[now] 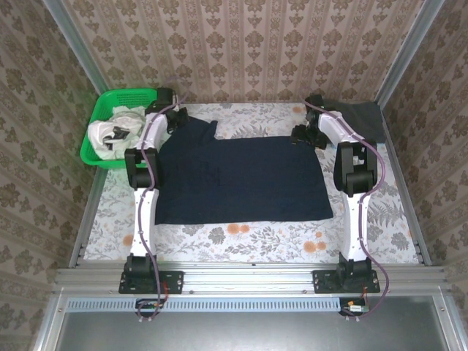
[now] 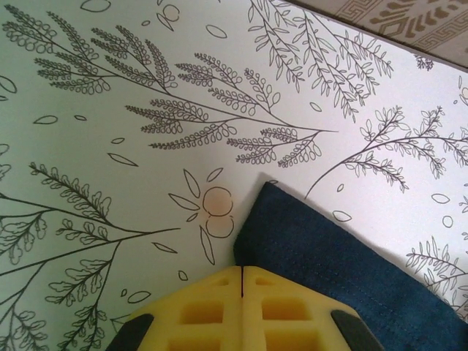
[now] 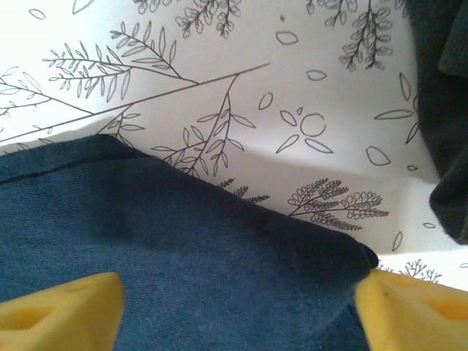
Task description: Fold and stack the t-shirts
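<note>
Early stage — navy shirt (image 1: 241, 179) lies unfolded, one corner at the clenched left gripper (image 2: 242, 274), another beneath the released right gripper (image 3: 238, 292).

Large dark navy cotton t-shirt (image 2: 344, 270): runs off bottom and right edges; corner hidden under left gripper (image 2: 242, 281). Dark grey t-shirt (image 1: 363, 115): partly behind right arm (image 1: 351, 157).

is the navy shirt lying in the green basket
No, the navy shirt lies spread flat on the table beside the green basket, which holds white cloth.
</note>
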